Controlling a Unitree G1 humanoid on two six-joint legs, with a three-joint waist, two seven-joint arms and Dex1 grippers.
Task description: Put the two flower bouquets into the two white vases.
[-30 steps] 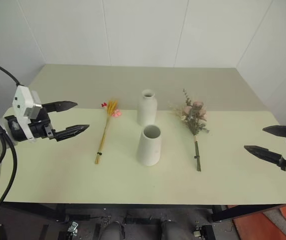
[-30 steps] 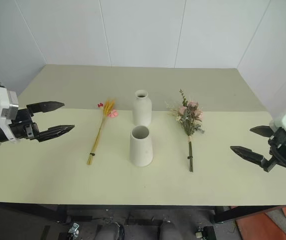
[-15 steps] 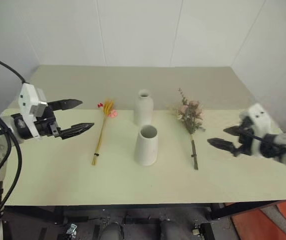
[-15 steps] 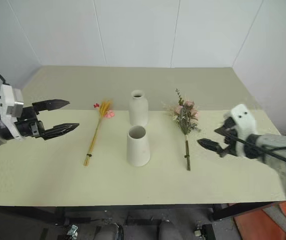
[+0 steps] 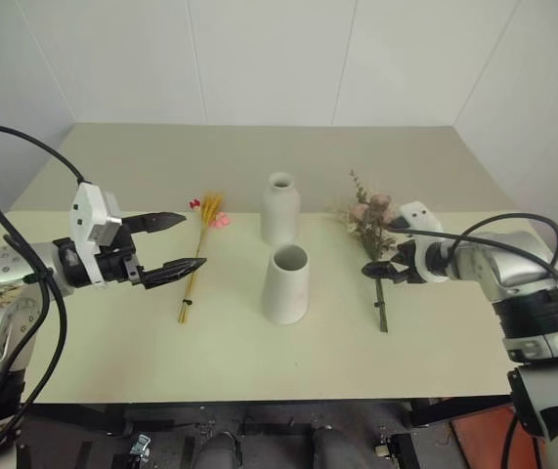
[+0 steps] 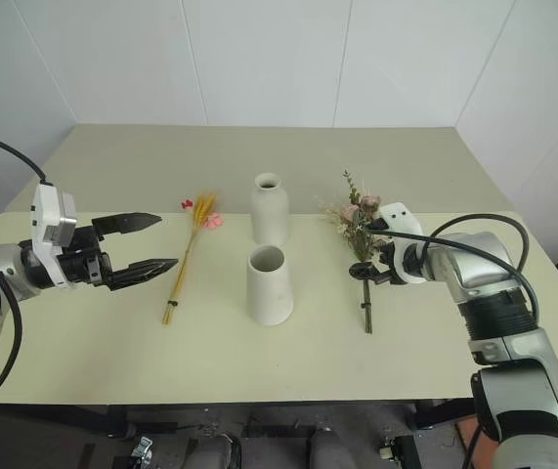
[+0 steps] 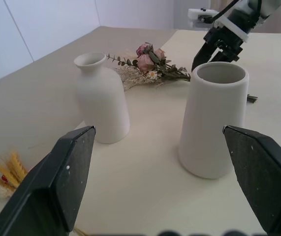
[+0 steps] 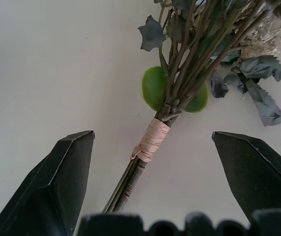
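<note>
Table: cone vase in front of bottle vase, both upright, mid-table. Bushy bouquet lies right of them, wheat bundle left. Right gripper jaws spread, straddling bushy stems. Left gripper jaws spread, empty, beside wheat bundle.

We find no readable text, label, brand, number or sign on anything in these views.

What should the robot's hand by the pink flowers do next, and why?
Probably lower a little and close. The right gripper is open, one finger on each side of the pink bouquet's tan-wrapped stems, and the bunch lies flat on the table, not yet held.
</note>
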